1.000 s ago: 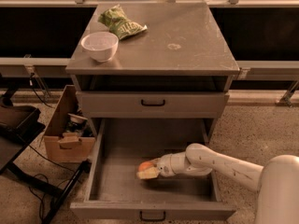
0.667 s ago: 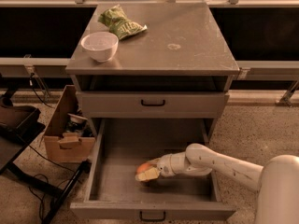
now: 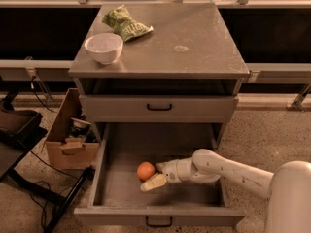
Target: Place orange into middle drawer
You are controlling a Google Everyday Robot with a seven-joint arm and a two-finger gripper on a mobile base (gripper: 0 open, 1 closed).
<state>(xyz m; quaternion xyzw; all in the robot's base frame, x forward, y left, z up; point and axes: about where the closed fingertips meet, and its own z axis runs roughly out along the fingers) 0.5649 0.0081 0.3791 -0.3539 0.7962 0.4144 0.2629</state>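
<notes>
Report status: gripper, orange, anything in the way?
Gripper low inside the open middle drawer. Orange on drawer floor, right at gripper tip. No obstruction seen beside it.

The orange is bright orange, just beside the cream-white gripper in the plain grey middle drawer, whose handle is black. Well above the gripper sit a white bowl and a green snack bag with paler print.

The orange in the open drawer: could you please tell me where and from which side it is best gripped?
Grip the orange across its widest middle, coming from above: it is round and lies on the drawer floor, clear of the walls. The end effector sits beside it in the drawer.
</notes>
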